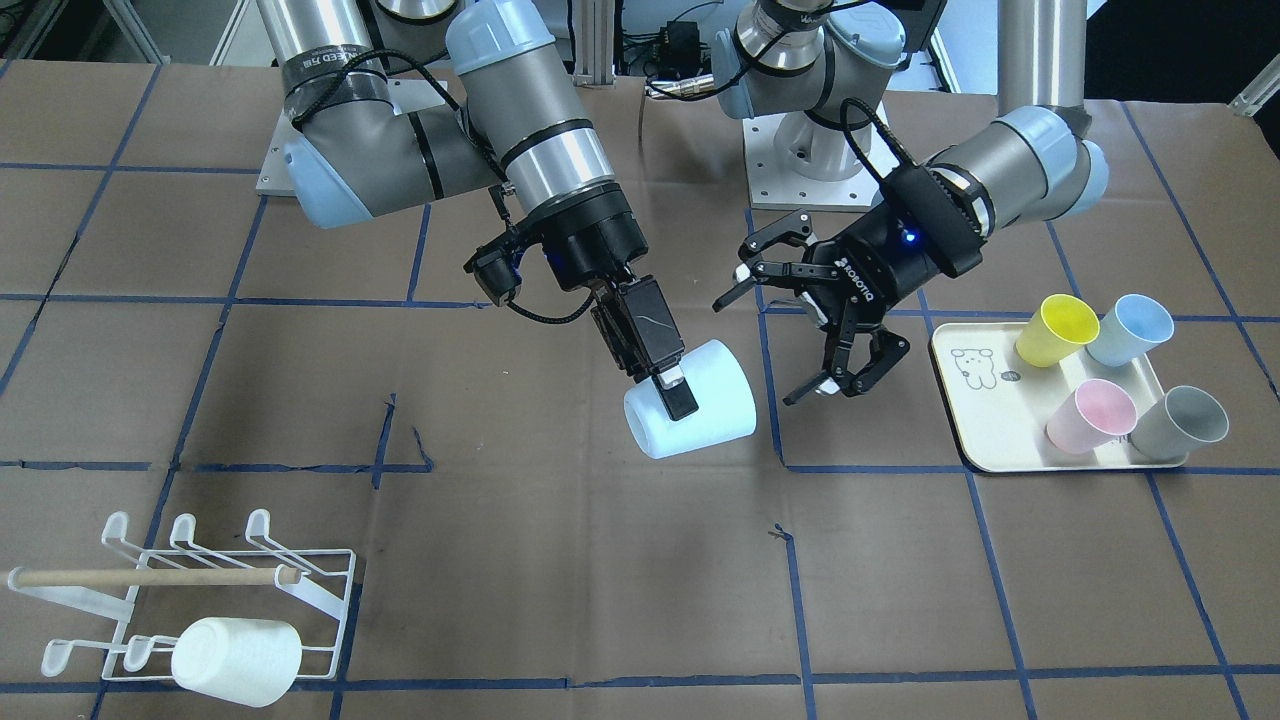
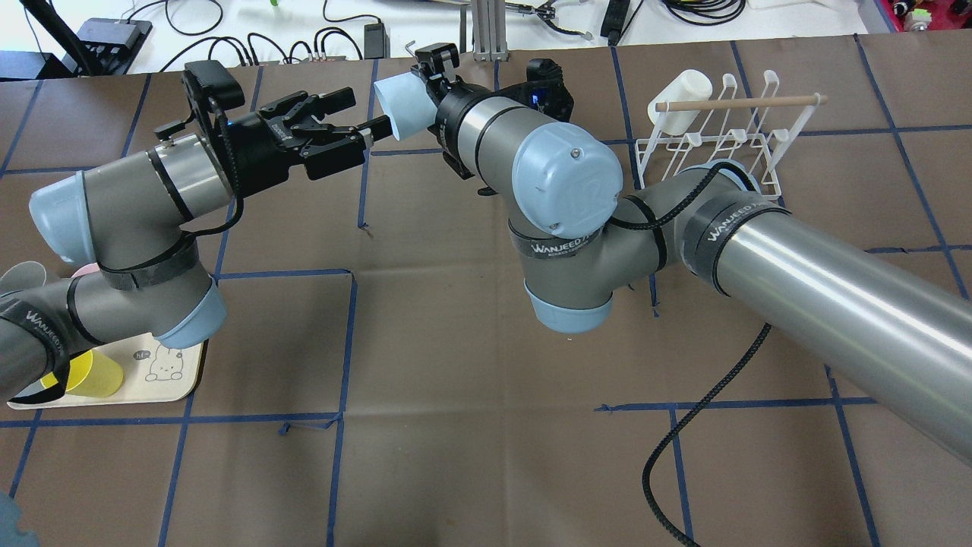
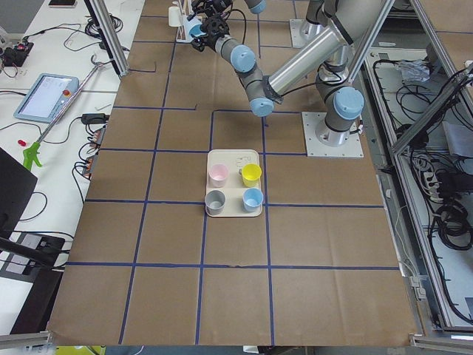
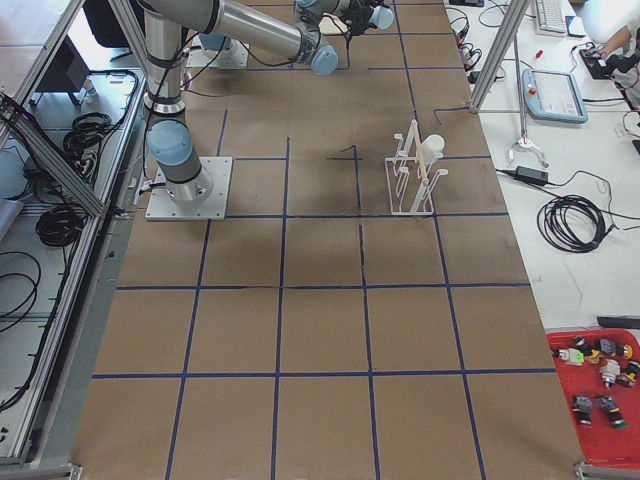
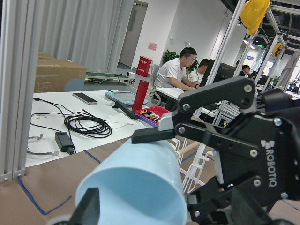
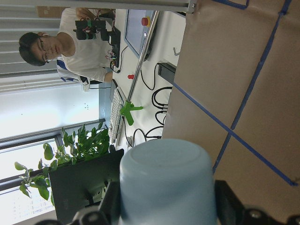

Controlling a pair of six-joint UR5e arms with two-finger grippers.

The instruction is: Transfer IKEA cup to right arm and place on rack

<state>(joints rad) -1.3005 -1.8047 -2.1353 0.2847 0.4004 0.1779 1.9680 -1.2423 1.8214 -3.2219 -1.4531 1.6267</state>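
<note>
Brown paper crossed with blue tape lines covers the table (image 1: 560, 560). In the front-facing view, the right gripper (image 1: 672, 392) is clamped on the pale IKEA cup (image 1: 705, 410), which lies sideways above the middle of the table. The left gripper (image 1: 768, 345) stands just beside the cup with its jaws spread wide, gripping nothing. A cream tray (image 1: 985, 440) holds four cups: a yellow cup (image 1: 1055, 330), a blue cup (image 1: 1130, 330), a pink cup (image 1: 1090, 415) and a grey cup (image 1: 1180, 425). Well apart, at the opposite end of the table, the white wire rack (image 1: 320, 590) carries one white cup (image 1: 235, 660) on a prong.

From overhead, the IKEA cup sits between the two grippers, with the left one's open fingers reaching toward its end. The left arm hides most of the tray, but the yellow cup shows.

The exterior left view shows the four tray cups two by two: pink and yellow behind, grey and blue in front.

In the exterior right view the rack stands upright with the white cup on its operators' side.

The left wrist view shows the IKEA cup low in front of the spread fingers, with an office and seated people behind it.

In the right wrist view the cup's closed end is pinched between dark fingers.
</note>
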